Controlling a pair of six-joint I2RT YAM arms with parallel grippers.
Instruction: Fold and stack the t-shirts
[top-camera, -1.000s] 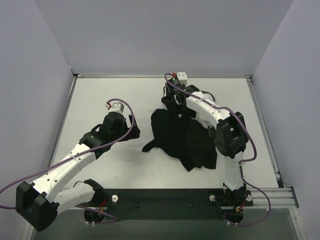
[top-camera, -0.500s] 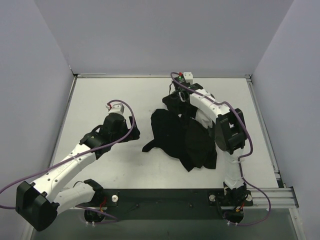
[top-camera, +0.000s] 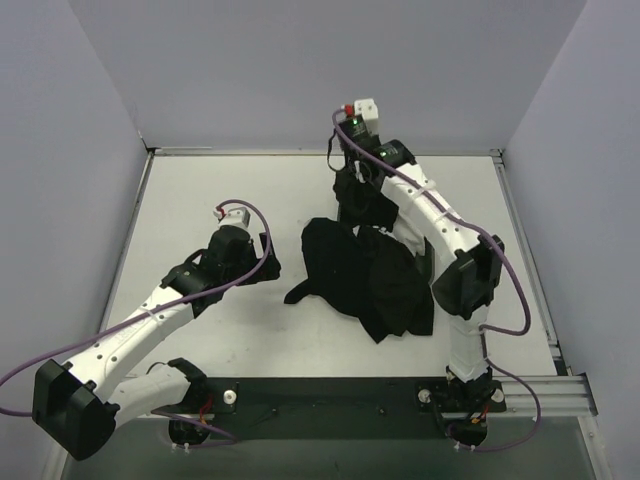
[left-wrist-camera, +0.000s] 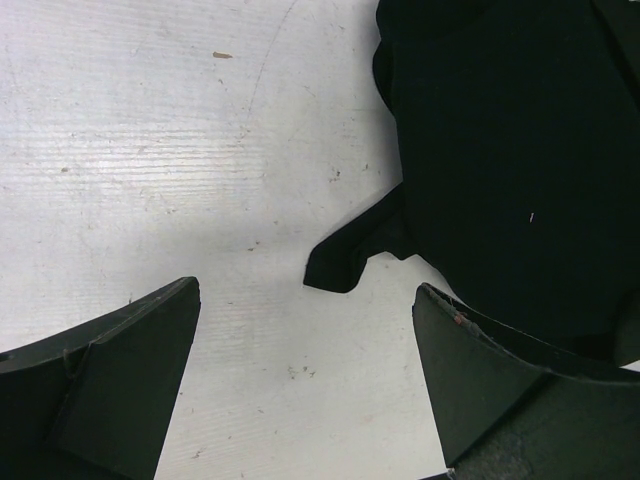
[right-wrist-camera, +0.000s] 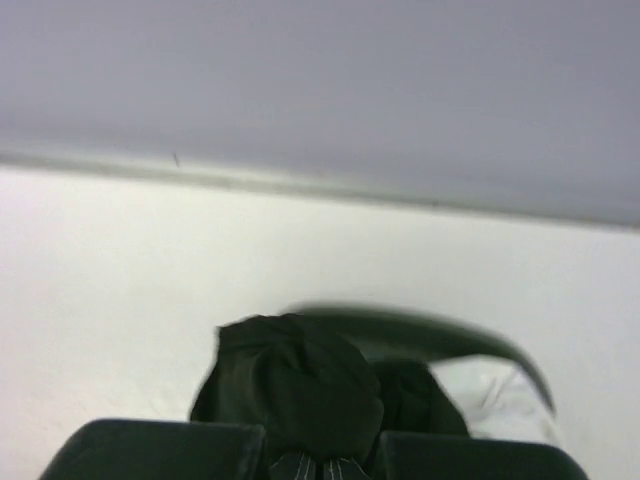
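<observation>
A crumpled heap of black t-shirts lies mid-table. At its far end my right gripper is shut on a bunch of black t-shirt cloth, held up off the table with the cloth hanging below. In the right wrist view the cloth bulges out between the closed fingers. My left gripper rests low, left of the heap, wide open over bare table. A black t-shirt and its sleeve tip lie just ahead of the left gripper, untouched.
A blurred dark curved rim with something white beside it shows behind the held cloth. The back wall stands close to the right gripper. Side walls border the white table.
The right gripper closed on the black cloth at the heap's far end and rose toward the back wall, pulling the cloth up. The left arm has not moved.
</observation>
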